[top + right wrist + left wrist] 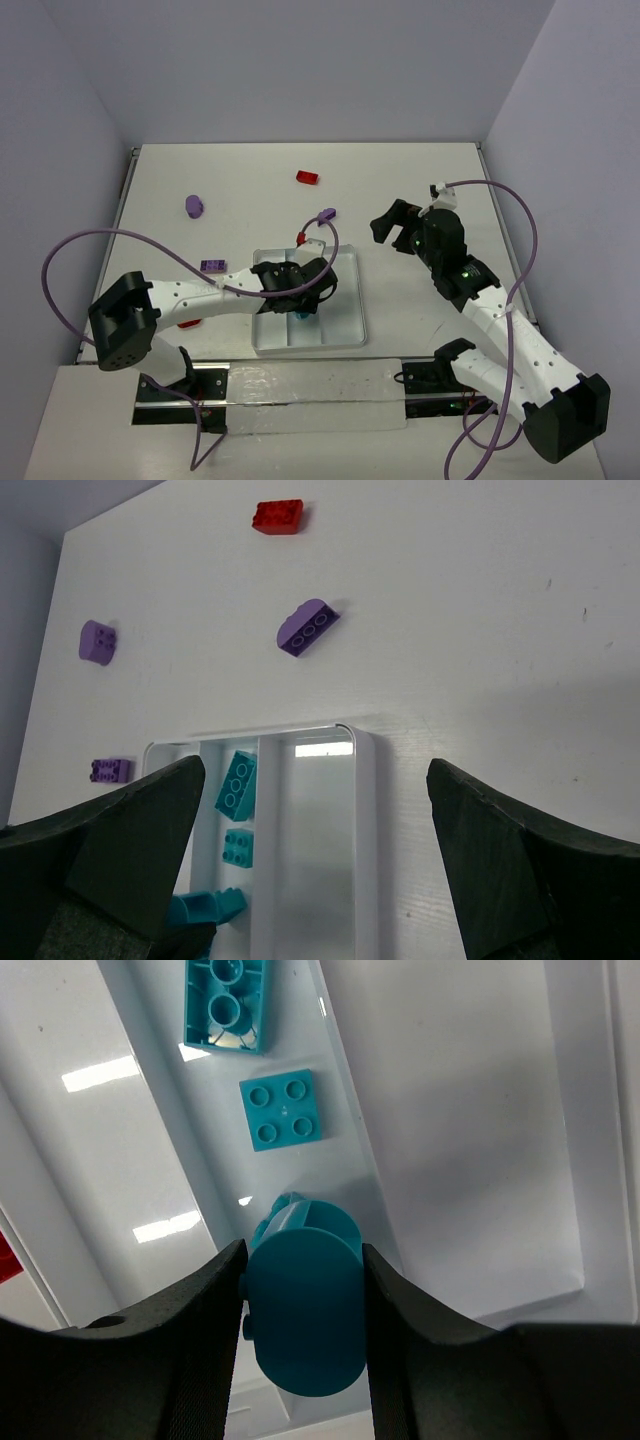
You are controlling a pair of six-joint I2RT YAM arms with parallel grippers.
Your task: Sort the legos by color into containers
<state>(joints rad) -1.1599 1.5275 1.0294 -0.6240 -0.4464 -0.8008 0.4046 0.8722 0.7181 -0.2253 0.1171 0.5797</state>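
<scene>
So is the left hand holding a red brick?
No, the left hand grips a rounded teal plastic brick over the white plastic tray.

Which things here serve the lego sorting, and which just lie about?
Job: white plastic three-compartment tray; teal plastic bricks inside it; teal rounded brick in left gripper; red brick, purple bricks on table.
Lying about: purple arm cables; shiny base plate.

Four teal legos (284,1124), three purple legos (194,206), three red legos (307,177).
</scene>
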